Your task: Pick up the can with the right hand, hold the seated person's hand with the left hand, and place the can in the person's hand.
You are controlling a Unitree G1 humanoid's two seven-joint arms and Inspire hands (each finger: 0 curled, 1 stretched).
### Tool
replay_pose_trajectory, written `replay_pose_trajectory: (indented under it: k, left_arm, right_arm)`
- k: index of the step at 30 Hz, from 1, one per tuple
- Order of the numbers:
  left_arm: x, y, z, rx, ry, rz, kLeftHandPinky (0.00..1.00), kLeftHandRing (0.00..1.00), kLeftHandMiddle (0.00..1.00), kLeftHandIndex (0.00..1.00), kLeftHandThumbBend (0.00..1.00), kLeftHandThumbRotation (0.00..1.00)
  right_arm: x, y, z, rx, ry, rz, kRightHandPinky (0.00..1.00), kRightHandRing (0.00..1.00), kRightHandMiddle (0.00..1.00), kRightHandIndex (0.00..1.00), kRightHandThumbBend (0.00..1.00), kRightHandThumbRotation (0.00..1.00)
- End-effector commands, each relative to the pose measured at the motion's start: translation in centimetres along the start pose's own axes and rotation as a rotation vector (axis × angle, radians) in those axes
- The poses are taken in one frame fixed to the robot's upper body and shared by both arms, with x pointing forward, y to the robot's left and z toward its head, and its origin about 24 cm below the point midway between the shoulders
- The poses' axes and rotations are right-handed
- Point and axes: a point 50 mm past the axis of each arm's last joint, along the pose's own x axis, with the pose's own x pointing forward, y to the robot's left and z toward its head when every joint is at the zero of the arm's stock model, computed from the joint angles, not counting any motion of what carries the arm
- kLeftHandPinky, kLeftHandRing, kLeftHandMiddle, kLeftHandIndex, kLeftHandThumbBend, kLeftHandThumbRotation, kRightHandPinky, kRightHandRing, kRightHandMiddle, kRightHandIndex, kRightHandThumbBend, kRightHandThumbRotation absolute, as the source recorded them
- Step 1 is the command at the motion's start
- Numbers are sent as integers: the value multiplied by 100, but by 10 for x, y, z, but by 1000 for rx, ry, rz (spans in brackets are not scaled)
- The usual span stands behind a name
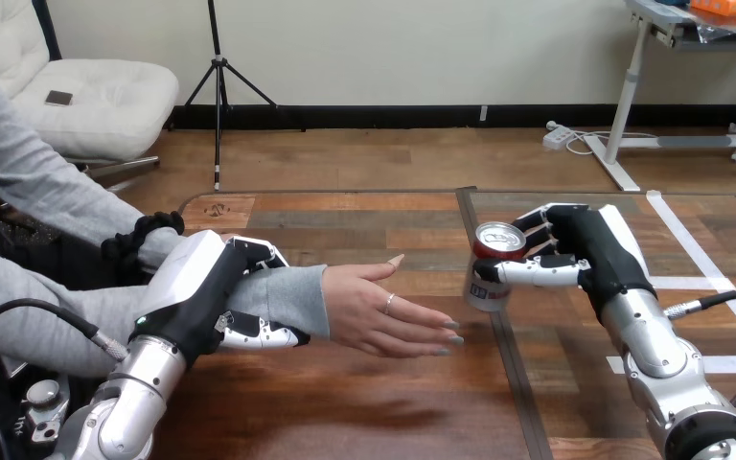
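Bench: a wooden bench (345,412) of brown planks, with a dark seam running down it and white tape lines (698,257) on its right part.
Can: a small metal drinks can (485,291) with a red rim and a silver top, held with its top tipped toward the camera. It sits over the dark seam near the middle of the bench. Whether its base touches the wood cannot be told.
Right robot hand: the black-and-white right robot hand (589,251) is clasped round the can from the right. Its thumb lies across the can's near side and its fingers are curled round behind the top.
Right arm: the silver forearm (659,356) comes up from the lower right corner.
Person's hand: the person's hand (383,311) reaches in from the left, open, with its fingers stretched toward the can and its thumb raised. The fingertips are just beside the can and not touching it.
Left robot hand: the left robot hand (201,297) is wrapped round the person's forearm in its grey sleeve (292,299), just behind the cuff. Its fingers are curled round the far side and its thumb is along the near side.
Left arm: the silver forearm (139,383) rises from the lower left corner.
Placement: the can is in the right robot hand, not in the person's palm.
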Motion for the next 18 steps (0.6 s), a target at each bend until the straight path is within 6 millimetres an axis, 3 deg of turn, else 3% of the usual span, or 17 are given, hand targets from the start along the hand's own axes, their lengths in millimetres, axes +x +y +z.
replay_pose_trajectory:
  k: [1, 18]
  left_arm:
    - [28, 34, 31, 6, -155, 127, 27, 32, 38, 45, 65, 0]
    - [27, 35, 31, 9, -153, 127, 28, 33, 39, 45, 65, 0]
  right_arm:
    - [21, -9, 58, -1, -205, -32, 33, 37, 42, 45, 78, 0]
    - [22, 1, 65, -16, -226, 1, 34, 37, 42, 46, 77, 0]
